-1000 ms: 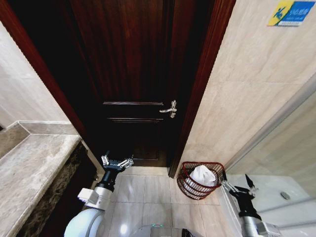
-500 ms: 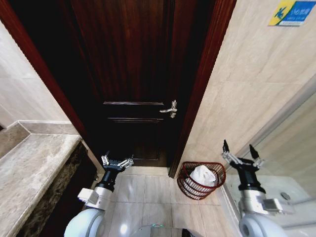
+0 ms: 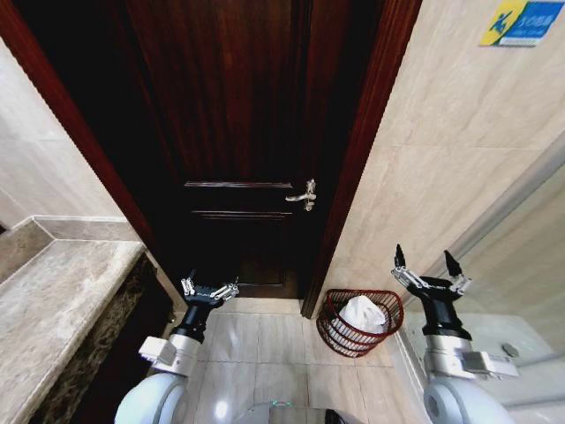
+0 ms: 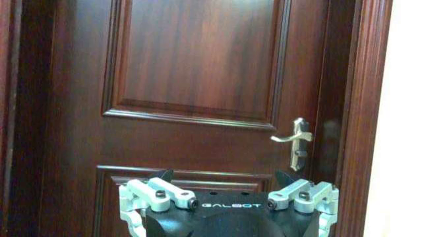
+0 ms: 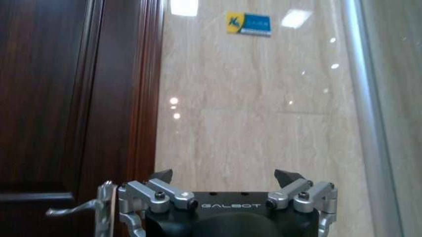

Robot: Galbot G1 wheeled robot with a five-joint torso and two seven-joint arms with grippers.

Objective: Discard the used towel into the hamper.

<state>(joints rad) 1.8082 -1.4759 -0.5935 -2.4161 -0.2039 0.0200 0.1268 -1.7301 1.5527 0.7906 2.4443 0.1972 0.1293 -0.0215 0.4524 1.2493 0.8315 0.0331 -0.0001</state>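
Towel (image 3: 362, 313) sits in the hamper (image 3: 334, 329). Right end effector (image 3: 428, 272) empty, fingers spread, just right of the rim; we retract straight w/o snagging wire. Left end effector (image 3: 209, 290) idle, spread, near door.

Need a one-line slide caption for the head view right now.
White towel in the hamper by the dark door; right gripper open beside it, left gripper open.

My hamper (image 3: 357, 322) is dark red-brown open-weave wire, with a white towel (image 3: 363, 314) inside. The door (image 3: 238, 132) at twelve o'clock is dark mahogany; the wall tiles (image 3: 459, 150) are beige marble, carrying a blue-and-yellow sticker (image 3: 521, 22).
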